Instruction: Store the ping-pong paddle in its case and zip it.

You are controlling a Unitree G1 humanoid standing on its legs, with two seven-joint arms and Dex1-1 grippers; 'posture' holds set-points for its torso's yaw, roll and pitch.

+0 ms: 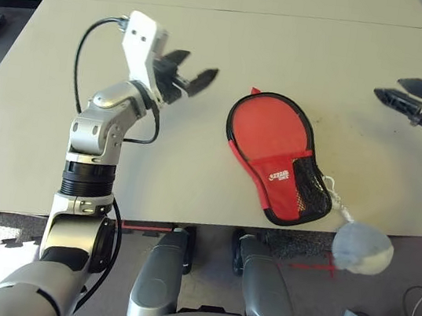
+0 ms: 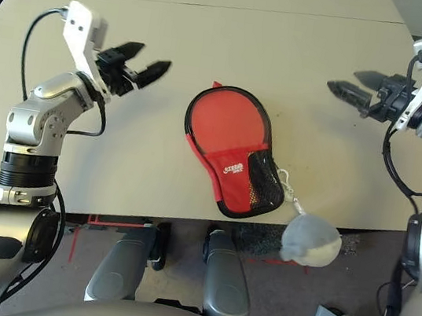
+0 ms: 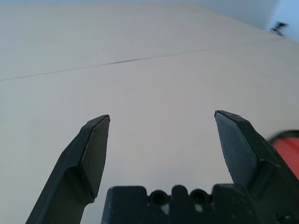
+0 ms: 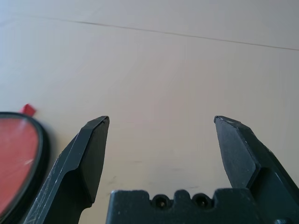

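Apparently the case (image 1: 279, 156) is closed with the paddle inside: it lies flat on the table (image 1: 216, 16) near the front edge, between the two arms, and no loose paddle is to be seen. Judgement only; the zipper's state cannot be read along the black edge from here.

Left pincer (image 1: 185, 76): fingers spread wide, empty, raised above the table, well to the left of the case. Right pincer (image 2: 357, 84): likewise wide open and empty, raised, well to the right of the case. Neither touches anything.

Step in hand, as I read it: release and withdrawal at the end of the task, or a check of the closure. To do this well:
- keep both pincers clear of the case so it is not dragged toward the edge;
- mind the cord (image 1: 335, 196) and the fluffy grey ball (image 1: 362, 248), which hangs over the front edge and could pull the handle end along;
- if the zip needs finishing, hold the round end down with one pincer and draw the puller with the other, following the rim.

Appearance of the case: paddle-shaped red fabric, black piping round the whole outline, round end pointing away from the robot, narrow end toward it. A black mesh pocket (image 1: 310, 189) covers the handle end, with a small white logo (image 1: 278, 176) beside it. A small red tab (image 1: 254, 91) sticks out at the far rim. The surface looks smooth and evenly filled.
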